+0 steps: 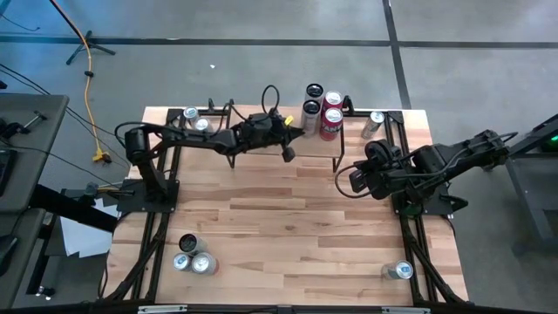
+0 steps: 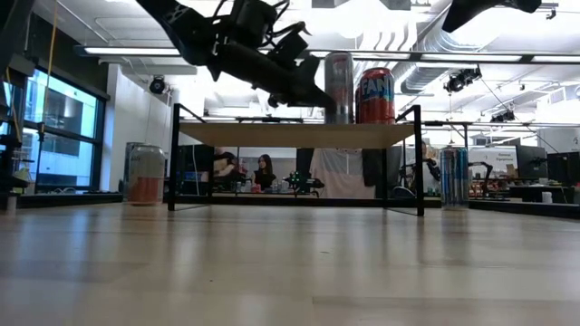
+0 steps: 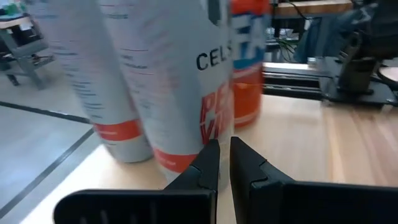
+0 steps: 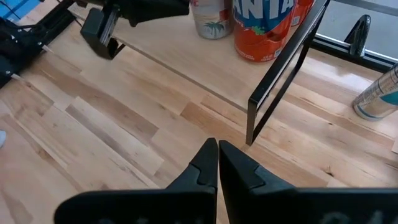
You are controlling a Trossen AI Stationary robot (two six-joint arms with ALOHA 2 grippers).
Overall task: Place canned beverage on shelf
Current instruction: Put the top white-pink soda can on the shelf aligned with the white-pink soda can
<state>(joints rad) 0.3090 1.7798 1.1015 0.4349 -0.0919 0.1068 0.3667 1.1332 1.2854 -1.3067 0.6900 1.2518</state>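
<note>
Left end effector [image 3: 224, 163] closed, empty | cans [image 3: 180, 81] tops cut off | right end effector [image 4: 217, 163] closed, empty

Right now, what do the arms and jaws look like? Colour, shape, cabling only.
Both arms are dark, near-black, jointed links. The left arm has a black cable looping above its wrist; the right arm has a cable loop near its wrist too. The left gripper and right gripper each end in two matte black, wedge-shaped jaws tapering to narrow tips. A small yellow tag is visible on the left gripper.

Both arms [image 1: 218, 138] [image 1: 436, 161] reach inward, jaws closed.
</note>
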